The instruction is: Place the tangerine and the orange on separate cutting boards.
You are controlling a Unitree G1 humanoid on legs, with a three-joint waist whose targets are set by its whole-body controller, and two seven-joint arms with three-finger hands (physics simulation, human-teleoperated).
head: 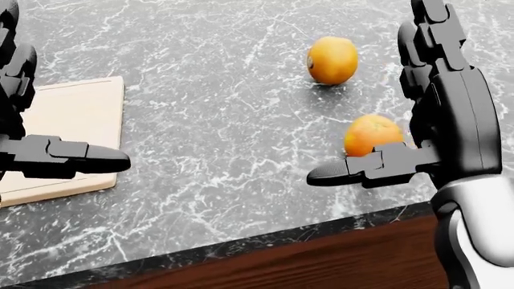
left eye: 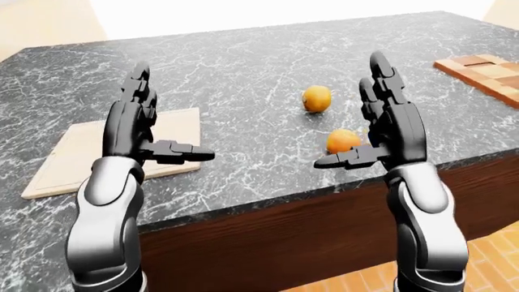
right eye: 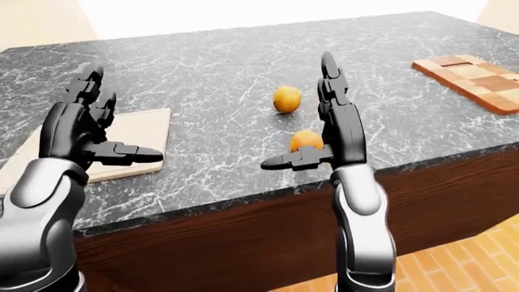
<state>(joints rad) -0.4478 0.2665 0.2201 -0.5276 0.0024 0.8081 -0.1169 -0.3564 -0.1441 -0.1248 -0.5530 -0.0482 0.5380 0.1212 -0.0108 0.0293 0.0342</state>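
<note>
Two fruits lie on the dark marble counter (head: pixel 209 120). The orange (head: pixel 332 59) is the paler one, higher in the head view. The deeper-coloured tangerine (head: pixel 372 135) lies below it, near the counter's edge. My right hand (left eye: pixel 361 121) is open, fingers pointing up, and its thumb (head: pixel 354 170) reaches across just under the tangerine without touching it. My left hand (left eye: pixel 154 125) is open too and hovers over the right edge of a pale cutting board (head: pixel 72 117). A checkered wooden board (left eye: pixel 487 70) lies at the far right of the counter.
The counter's near edge (head: pixel 241 247) runs along the bottom of the head view, with a brown wooden side below it. A tiled floor (left eye: pixel 487 255) shows at the lower right of the left-eye view.
</note>
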